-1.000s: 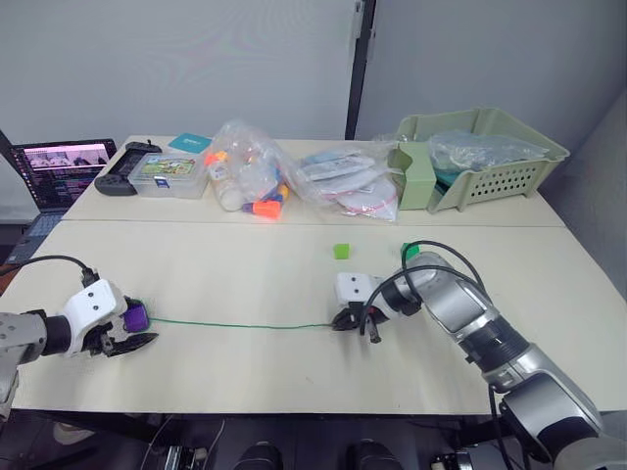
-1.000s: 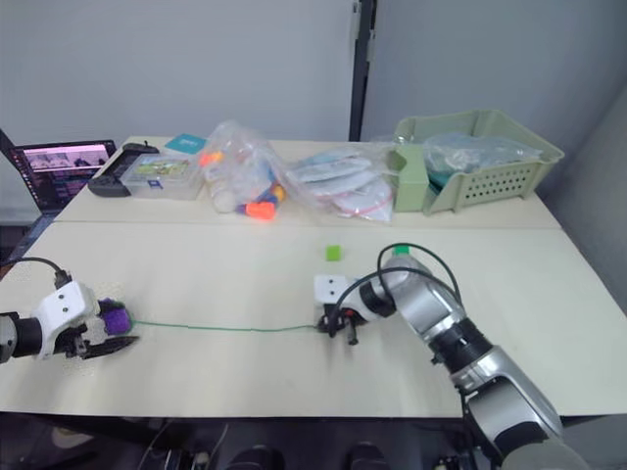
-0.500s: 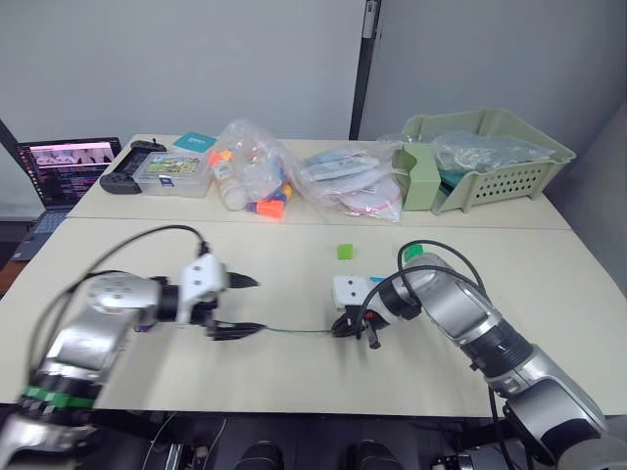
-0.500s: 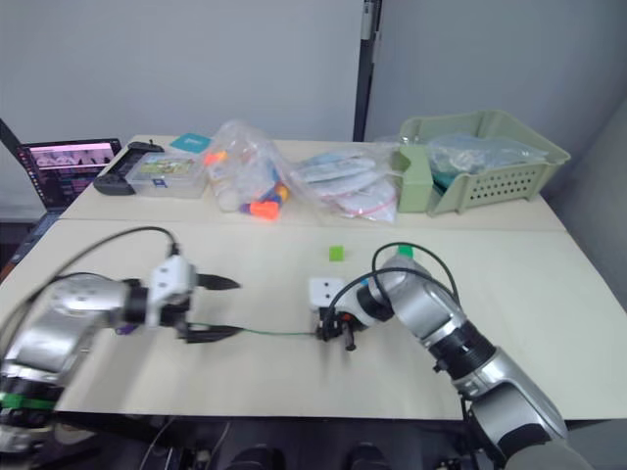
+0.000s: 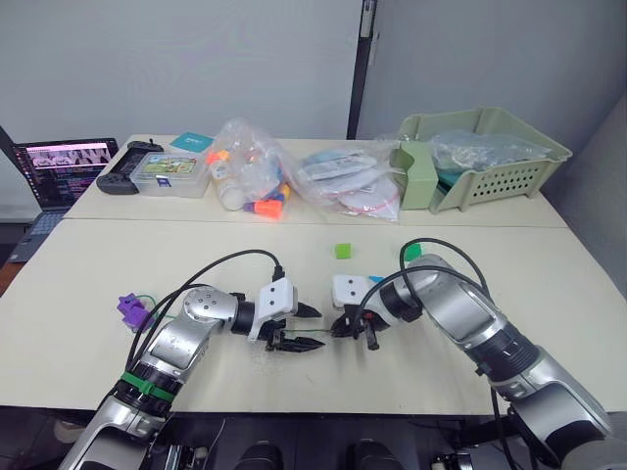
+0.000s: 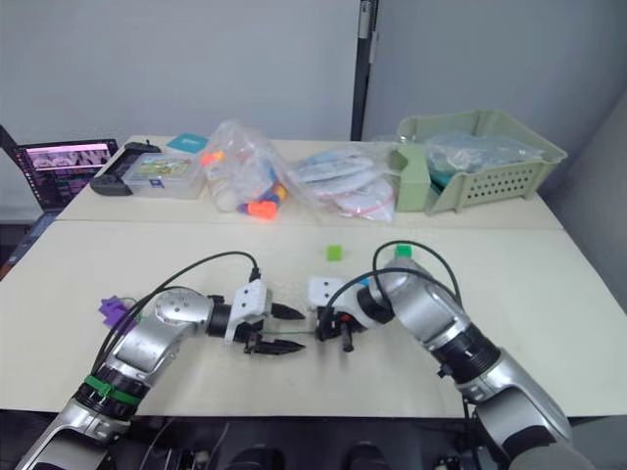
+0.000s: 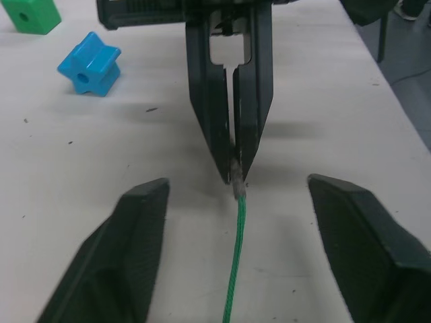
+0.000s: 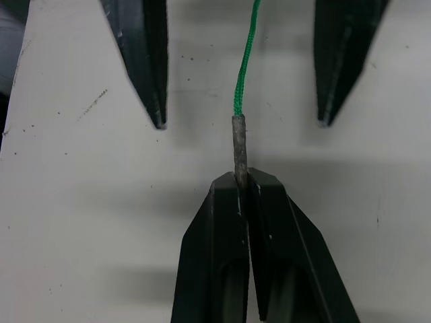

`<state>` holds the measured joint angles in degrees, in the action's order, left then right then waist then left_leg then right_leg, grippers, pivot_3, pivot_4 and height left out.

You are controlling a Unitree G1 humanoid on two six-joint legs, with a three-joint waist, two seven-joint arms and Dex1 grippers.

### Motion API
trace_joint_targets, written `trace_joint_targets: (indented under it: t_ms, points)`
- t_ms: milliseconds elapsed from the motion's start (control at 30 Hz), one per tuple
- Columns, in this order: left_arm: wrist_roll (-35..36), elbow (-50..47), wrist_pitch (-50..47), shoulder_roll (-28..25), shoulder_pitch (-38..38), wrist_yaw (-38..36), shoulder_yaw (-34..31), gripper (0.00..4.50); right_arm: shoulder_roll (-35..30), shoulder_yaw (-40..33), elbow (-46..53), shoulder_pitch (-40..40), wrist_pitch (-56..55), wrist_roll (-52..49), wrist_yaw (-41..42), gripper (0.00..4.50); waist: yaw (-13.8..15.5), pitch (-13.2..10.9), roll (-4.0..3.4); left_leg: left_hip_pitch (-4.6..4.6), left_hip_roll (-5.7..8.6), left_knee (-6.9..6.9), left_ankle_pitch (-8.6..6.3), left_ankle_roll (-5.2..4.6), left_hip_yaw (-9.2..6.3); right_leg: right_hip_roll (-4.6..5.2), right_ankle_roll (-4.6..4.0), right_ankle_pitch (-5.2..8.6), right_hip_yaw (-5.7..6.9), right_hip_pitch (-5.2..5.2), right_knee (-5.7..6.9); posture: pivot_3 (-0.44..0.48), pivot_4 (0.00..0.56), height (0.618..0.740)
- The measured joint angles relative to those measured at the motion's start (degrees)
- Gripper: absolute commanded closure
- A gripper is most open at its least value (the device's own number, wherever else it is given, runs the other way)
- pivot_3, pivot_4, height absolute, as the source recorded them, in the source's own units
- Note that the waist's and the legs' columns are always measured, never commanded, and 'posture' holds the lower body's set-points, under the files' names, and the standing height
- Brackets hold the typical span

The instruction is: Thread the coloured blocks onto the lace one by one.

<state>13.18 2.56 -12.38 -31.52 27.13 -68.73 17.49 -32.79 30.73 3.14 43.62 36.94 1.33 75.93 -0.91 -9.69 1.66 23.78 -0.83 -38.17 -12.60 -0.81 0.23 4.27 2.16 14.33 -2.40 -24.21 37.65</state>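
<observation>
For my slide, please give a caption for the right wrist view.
Right gripper pinches the lace by its stiff tip; the left gripper's open fingers wait opposite.

Silver-grey arms are ending in white wrist housings, black cables are looping over them, and tapered black fingers (image 7: 138,252) are showing.

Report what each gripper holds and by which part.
The right gripper pinches the lace by its stiff pale tip. The left gripper is open around the lace, holding nothing.
</observation>
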Motion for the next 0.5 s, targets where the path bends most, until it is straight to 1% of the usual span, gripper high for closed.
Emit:
trace_joint_targets:
  t_ms: [233, 300, 367, 400, 467, 500]
  points:
    - [-1.7, 1.2, 1.1, 2.3, 0.1, 0.1, 1.1, 2.13, -0.2, 0.0, 1.2, -0.1, 1.0, -0.6, -1.2, 4.5, 0.2, 0.0, 0.0, 0.01, 0.02, -0.07, 0.0, 0.0, -0.01, 0.03, 0.0, 0.0, 0.0, 0.04, -0.01, 0.0, 0.15, 0.74]
    - [-1.7, 1.5, 1.1, 2.5, 0.5, 0.1, 1.1, 2.63, -0.4, 0.0, 1.2, -0.1, 1.1, -0.7, -1.3, 4.5, 0.2, 0.0, 0.0, 0.01, 0.02, -0.07, 0.0, 0.0, -0.01, 0.02, 0.0, 0.0, 0.0, 0.04, -0.01, 0.0, 0.15, 0.74]
    - [-1.7, 1.8, 1.1, 2.8, 1.3, 0.1, 1.1, 3.25, -0.5, 0.0, 1.2, -0.1, 1.2, -1.1, -1.5, 4.5, 0.2, 0.0, 0.0, 0.01, 0.02, -0.07, 0.0, 0.0, -0.01, 0.02, 0.01, 0.0, 0.0, 0.04, -0.01, 0.0, 0.15, 0.74]
    - [-1.7, 1.8, 1.1, 2.9, 1.5, 0.0, 1.1, 3.66, -0.5, 0.0, 1.3, -0.1, 1.2, -1.4, -1.6, 4.5, 0.2, 0.0, 0.0, 0.01, 0.02, -0.07, 0.0, 0.0, -0.02, 0.02, 0.0, 0.0, 0.0, 0.04, -0.01, 0.0, 0.15, 0.74]
    - [-1.7, 1.8, 1.1, 3.0, 1.5, 0.0, 1.1, 4.19, -0.5, 0.0, 1.3, -0.1, 1.2, -1.7, -1.7, 4.5, 0.1, 0.0, 0.0, 0.01, 0.02, -0.07, 0.0, 0.0, -0.02, 0.02, 0.01, 0.0, 0.0, 0.03, 0.0, 0.0, 0.15, 0.74]
    - [-1.7, 1.8, 1.1, 3.0, 1.6, 0.0, 1.1, 4.19, -0.6, 0.0, 1.3, -0.1, 1.2, -2.0, -1.7, 4.5, 0.1, 0.0, 0.0, 0.01, 0.02, -0.07, 0.0, 0.0, -0.03, 0.01, 0.0, 0.0, 0.0, 0.03, 0.0, 0.0, 0.15, 0.74]
